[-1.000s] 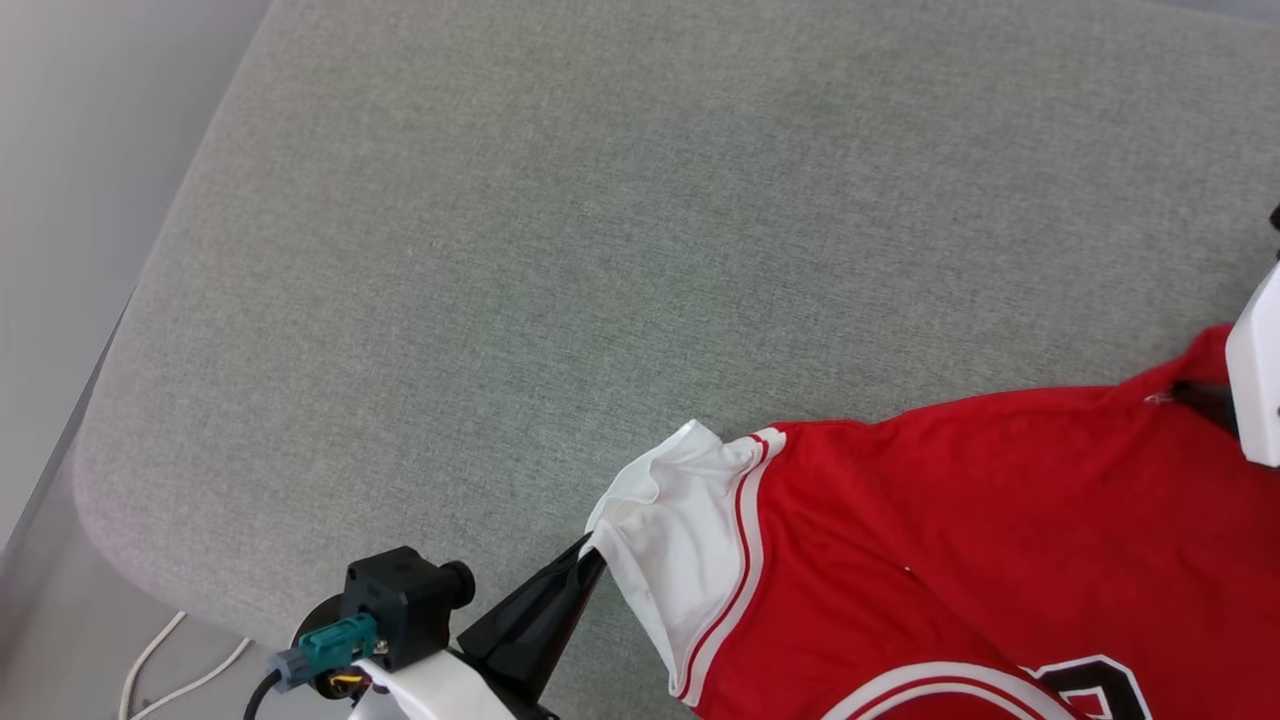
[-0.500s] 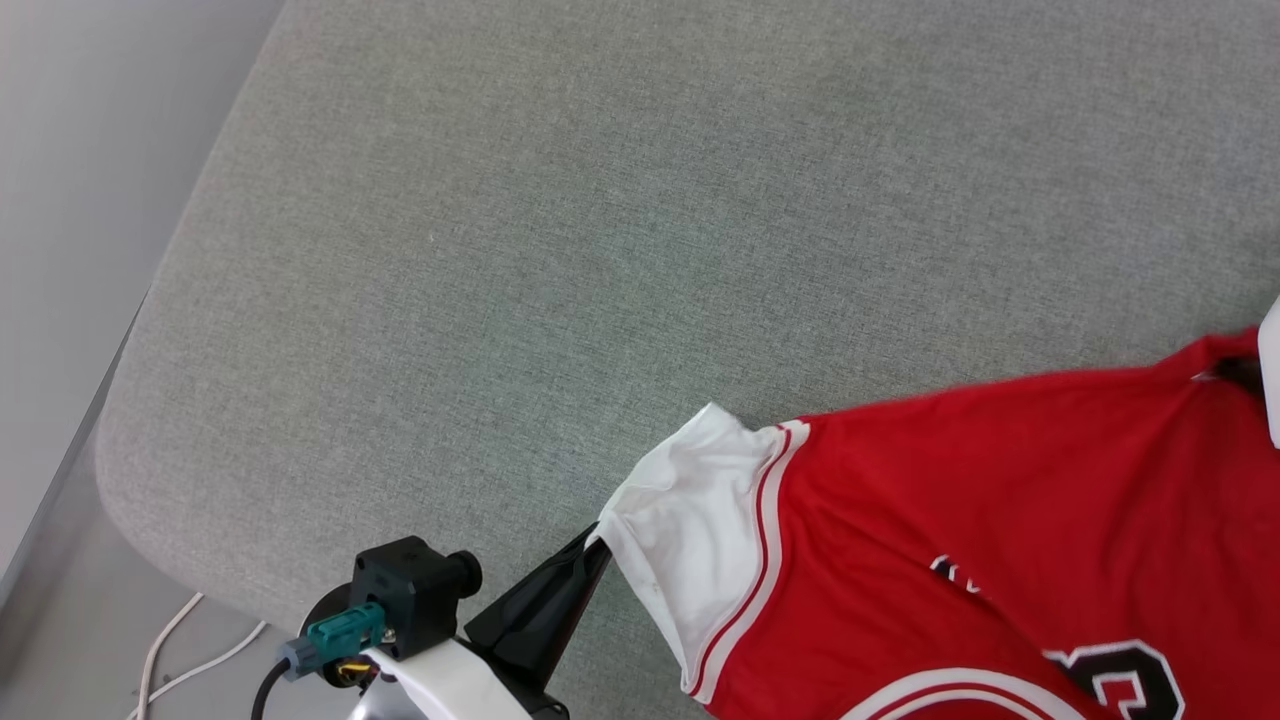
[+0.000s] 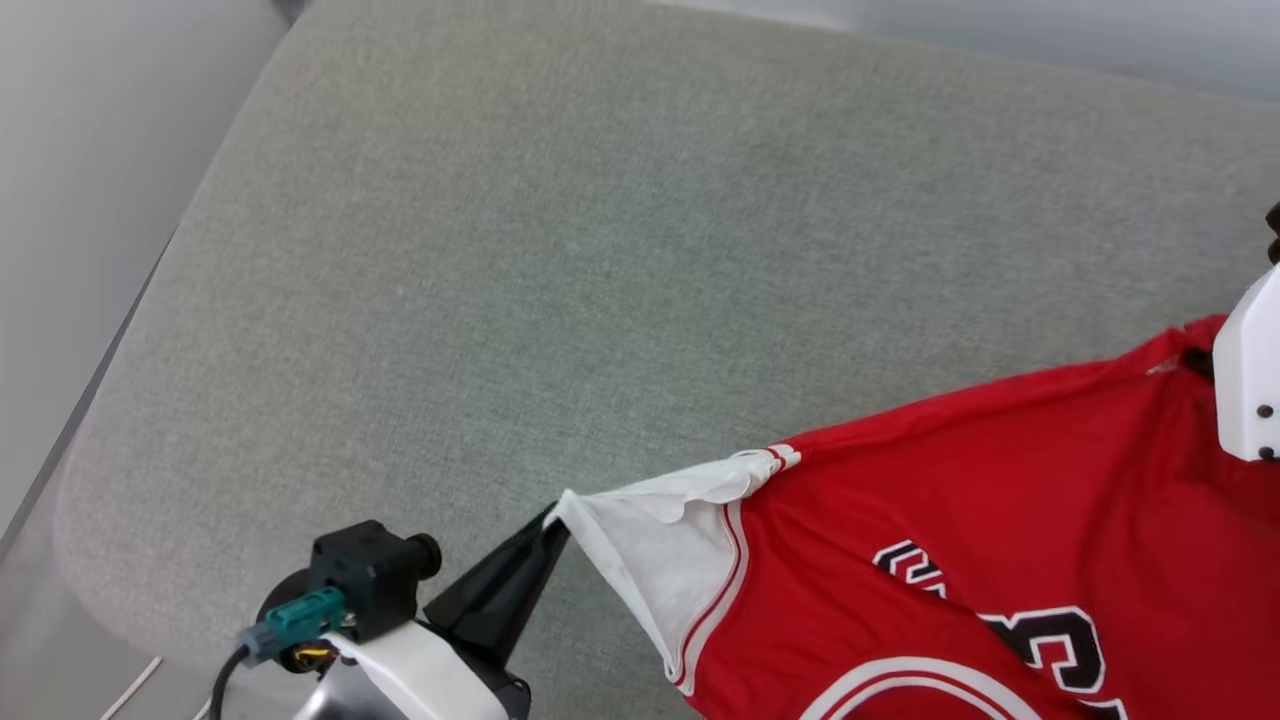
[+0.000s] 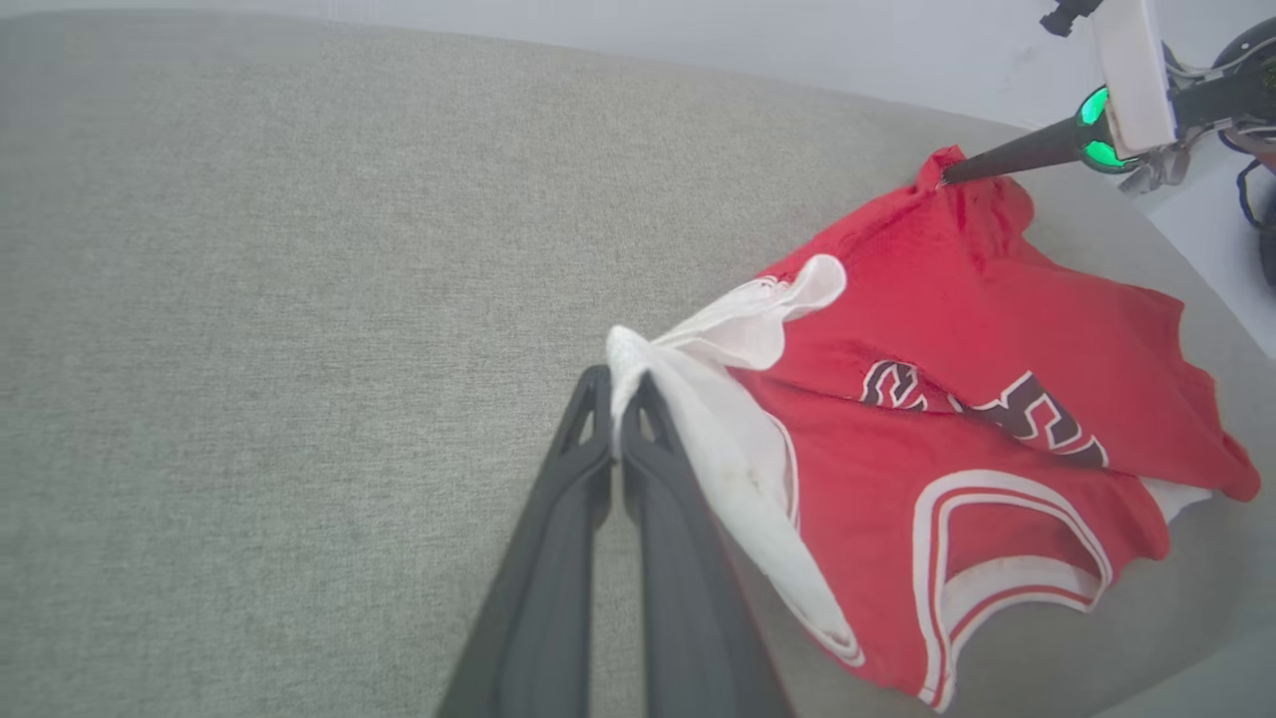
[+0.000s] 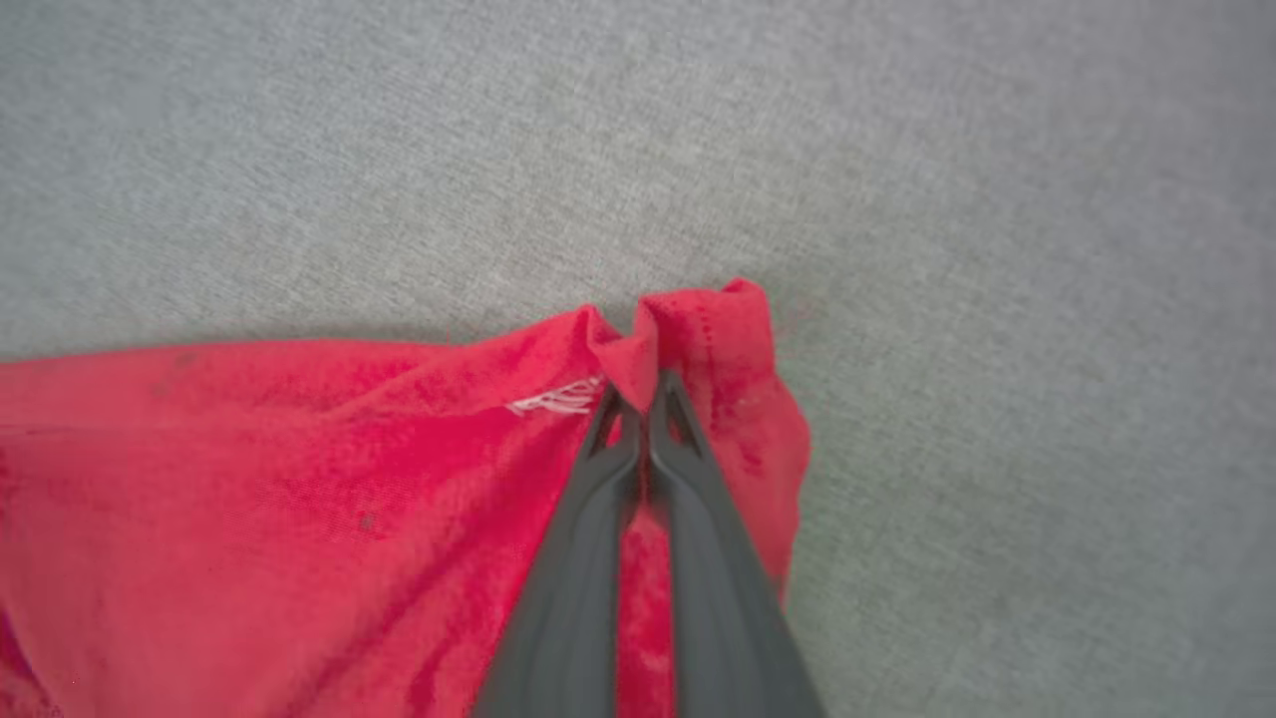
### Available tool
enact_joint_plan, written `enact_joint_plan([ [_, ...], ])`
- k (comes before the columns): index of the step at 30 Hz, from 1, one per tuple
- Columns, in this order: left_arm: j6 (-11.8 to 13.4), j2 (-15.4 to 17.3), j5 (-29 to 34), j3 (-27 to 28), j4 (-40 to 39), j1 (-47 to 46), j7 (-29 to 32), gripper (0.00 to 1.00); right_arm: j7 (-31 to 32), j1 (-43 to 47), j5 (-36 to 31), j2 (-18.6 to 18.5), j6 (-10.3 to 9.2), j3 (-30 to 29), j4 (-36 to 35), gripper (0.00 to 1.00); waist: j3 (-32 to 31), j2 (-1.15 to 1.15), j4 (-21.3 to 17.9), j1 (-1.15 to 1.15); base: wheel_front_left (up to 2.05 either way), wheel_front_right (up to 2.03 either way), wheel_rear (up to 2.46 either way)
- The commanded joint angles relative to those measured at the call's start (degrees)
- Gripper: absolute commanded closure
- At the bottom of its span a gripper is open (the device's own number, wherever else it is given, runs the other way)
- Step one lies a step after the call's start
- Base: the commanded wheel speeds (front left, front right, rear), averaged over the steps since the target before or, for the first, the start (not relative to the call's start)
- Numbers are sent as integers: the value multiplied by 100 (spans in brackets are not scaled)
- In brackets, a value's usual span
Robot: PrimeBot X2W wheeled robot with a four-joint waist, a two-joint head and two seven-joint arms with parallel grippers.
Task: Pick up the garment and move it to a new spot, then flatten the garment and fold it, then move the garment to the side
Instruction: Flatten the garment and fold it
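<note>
While our left hand (image 4: 618, 389) grips the white sleeve (image 3: 650, 560) & our right hand (image 5: 646, 394) grips a red corner, the garment (image 3: 960, 500) lies stretched btw. them on the grey cushion (image 3: 500, 250). Both holds look thin, so a hard pull may slip it out.

The garment (image 3: 980, 560) runs off the bottom and right edge of the head view, so the chest lettering (image 3: 1040, 630) is chopped, can't read it. Over there the white arm casing (image 3: 1245, 380) covers most of the right pincer (image 5: 645, 391); up close its tips sit under a blurry red fold.
</note>
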Motion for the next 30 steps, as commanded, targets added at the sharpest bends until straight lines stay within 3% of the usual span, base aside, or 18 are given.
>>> enact_joint_plan([
  [1,55,53,8,87,-33,-14,-34,100,-233,-120,60,-18,-6,73,25,100,-353,0,-276,-1,0,0,0],
  [7,231,270,45,392,-347,175,-184,100,-833,8,344,-233,-5,213,-351,100,-809,0,-610,-1,0,0,0],
  [15,373,504,200,719,-929,-120,-119,100,-1089,269,866,-205,-5,-49,-1330,100,-1318,0,-1032,-1,0,0,0],
  [30,474,743,330,1578,-1365,-1892,154,100,-1469,71,815,287,-5,-364,-2915,100,-1639,0,-1875,-1,0,0,0],
])
